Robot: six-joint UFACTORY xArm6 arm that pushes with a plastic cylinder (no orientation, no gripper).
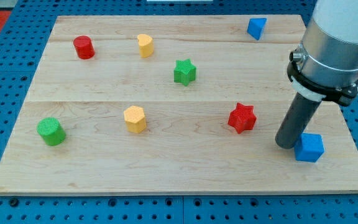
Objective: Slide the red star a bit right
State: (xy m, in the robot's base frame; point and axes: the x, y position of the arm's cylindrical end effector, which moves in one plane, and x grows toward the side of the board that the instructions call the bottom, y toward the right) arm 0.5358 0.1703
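The red star (242,117) lies on the wooden board (179,162), right of centre. My tip (286,144) rests on the board to the star's right and a little below it, apart from it by a clear gap. A blue cube (309,148) sits right next to my tip on its right side, touching or nearly touching the rod.
A green star (184,71) lies above centre. A yellow heart (145,45) and a red cylinder (84,47) are at the upper left. A blue triangle (257,27) is at the top right. A yellow hexagon (135,119) and a green cylinder (51,131) lie at the left.
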